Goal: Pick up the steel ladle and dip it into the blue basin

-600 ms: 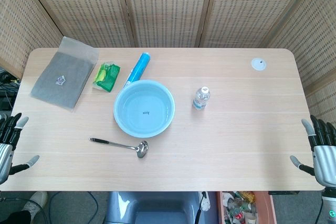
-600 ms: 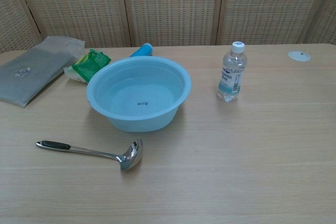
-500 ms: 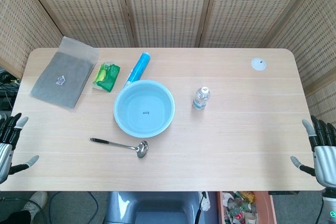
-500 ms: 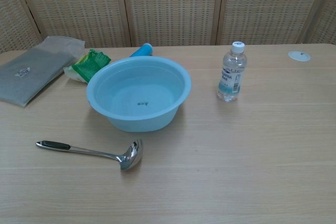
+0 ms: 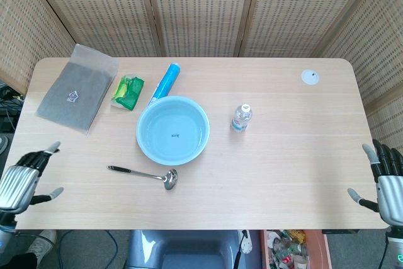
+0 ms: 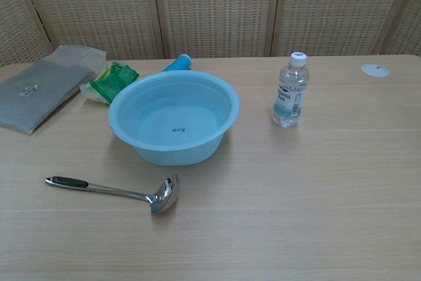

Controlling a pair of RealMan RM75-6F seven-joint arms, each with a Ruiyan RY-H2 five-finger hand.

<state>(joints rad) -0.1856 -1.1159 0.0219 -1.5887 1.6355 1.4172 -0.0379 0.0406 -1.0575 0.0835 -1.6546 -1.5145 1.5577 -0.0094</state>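
Note:
The steel ladle (image 5: pixel 143 174) (image 6: pixel 113 190) lies flat on the table in front of the blue basin (image 5: pixel 172 130) (image 6: pixel 173 125), its black-tipped handle pointing left and its bowl to the right. The basin stands upright with nothing in it. My left hand (image 5: pixel 24 180) is at the table's front left edge, fingers spread and holding nothing, well left of the ladle's handle. My right hand (image 5: pixel 385 178) hangs off the front right edge, fingers spread, nothing in it. Neither hand shows in the chest view.
A small water bottle (image 5: pixel 241 117) (image 6: pixel 290 100) stands right of the basin. Behind the basin lie a blue tube (image 5: pixel 164 82), a green packet (image 5: pixel 128 92) and a grey pouch (image 5: pixel 77 87). A white disc (image 5: pixel 309 77) sits at the far right.
My left hand has moved in over the table's front left edge and turned, closer to the ladle. The right hand and all objects stay put.

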